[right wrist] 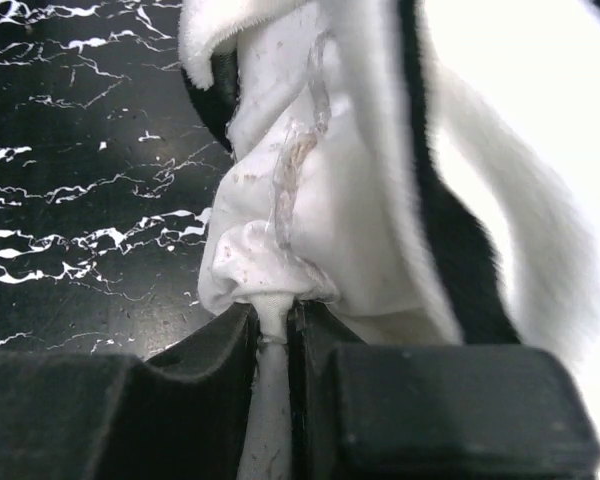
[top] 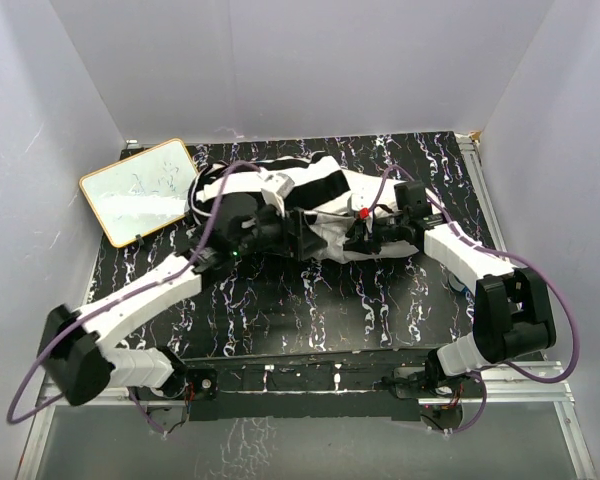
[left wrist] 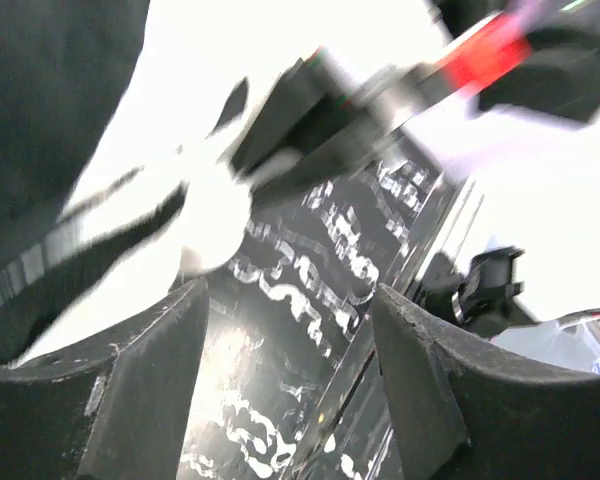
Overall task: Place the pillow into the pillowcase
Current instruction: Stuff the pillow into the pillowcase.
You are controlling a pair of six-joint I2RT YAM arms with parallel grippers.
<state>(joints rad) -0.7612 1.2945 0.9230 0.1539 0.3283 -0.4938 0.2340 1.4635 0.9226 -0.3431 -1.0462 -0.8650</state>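
Observation:
The black-and-white striped pillowcase (top: 315, 185) lies bunched at the back middle of the table. My right gripper (top: 354, 240) is at its near edge. In the right wrist view this gripper (right wrist: 275, 315) is shut on a pinched fold of plain white fabric, which looks like a corner of the pillow (right wrist: 310, 200), with the fuzzy striped pillowcase (right wrist: 460, 230) wrapped round it. The rest of the pillow is hidden. My left gripper (top: 302, 238) is just left of the right one at the same edge. In its own view it (left wrist: 288, 300) is open and empty, with white cloth (left wrist: 230, 120) beyond its tips.
A small whiteboard (top: 140, 190) with a wooden frame lies at the back left. The table (top: 310, 300) is black with white marbling. White walls close in the left, back and right sides. Purple cables loop from both arms.

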